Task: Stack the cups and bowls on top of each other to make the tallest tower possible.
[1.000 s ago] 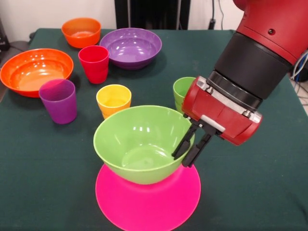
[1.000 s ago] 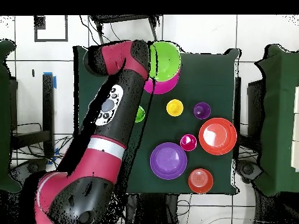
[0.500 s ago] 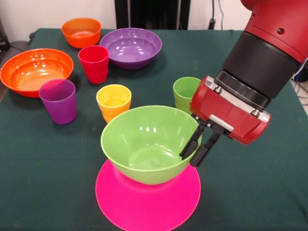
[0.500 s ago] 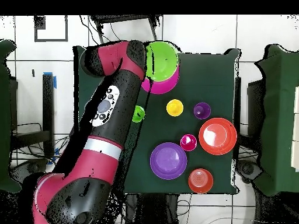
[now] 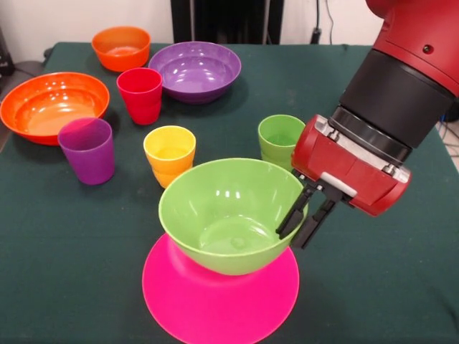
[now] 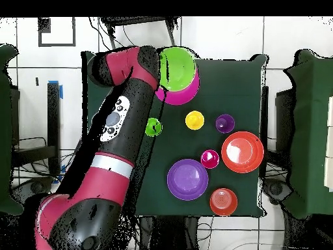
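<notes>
My gripper (image 5: 302, 223) is shut on the right rim of the medium light green bowl (image 5: 222, 211), one finger inside and one outside. The bowl is open side up, slightly tilted, over the upturned large pink bowl (image 5: 215, 304) at the table's near edge; I cannot tell whether they touch. In the overhead view the green bowl (image 6: 177, 68) overlaps the pink bowl (image 6: 179, 97). The light green cup (image 5: 280, 136) stands just behind my gripper. The yellow cup (image 5: 169, 150), purple cup (image 5: 87, 149) and red cup (image 5: 140, 93) stand upright to the left. The small blue bowl is out of view.
The large orange bowl (image 5: 51, 106) sits at the left edge, with the small orange bowl (image 5: 120, 46) and the medium purple bowl (image 5: 195, 70) at the far side. My arm (image 6: 120, 124) covers the table's left side in the overhead view.
My gripper has carried the light green bowl a little to the right in the front view, so it sits slightly off-centre over the pink bowl. The other cups and bowls have not moved.
</notes>
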Controlling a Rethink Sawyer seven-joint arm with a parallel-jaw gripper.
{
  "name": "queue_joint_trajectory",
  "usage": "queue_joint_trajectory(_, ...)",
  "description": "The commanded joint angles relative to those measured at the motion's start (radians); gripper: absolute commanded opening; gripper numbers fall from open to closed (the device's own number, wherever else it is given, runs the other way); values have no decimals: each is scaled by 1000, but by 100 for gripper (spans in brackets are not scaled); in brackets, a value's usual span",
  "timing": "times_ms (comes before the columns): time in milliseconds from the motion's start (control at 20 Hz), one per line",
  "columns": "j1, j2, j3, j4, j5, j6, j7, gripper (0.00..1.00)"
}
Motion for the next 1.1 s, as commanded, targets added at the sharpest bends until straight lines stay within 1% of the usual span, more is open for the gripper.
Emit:
queue_joint_trajectory(50, 6, 7, 83, 50, -6, -13, 141, 0)
queue_joint_trajectory(300, 11, 17, 58, 50, -13, 0, 155, 0)
queue_joint_trajectory(750, 5, 7, 77, 94, -24, -45, 142, 0)
queue_joint_trajectory(900, 14, 3, 70, 112, -28, -51, 151, 0)
queue_joint_trajectory(1100, 16, 10, 58, 112, -28, -55, 159, 0)
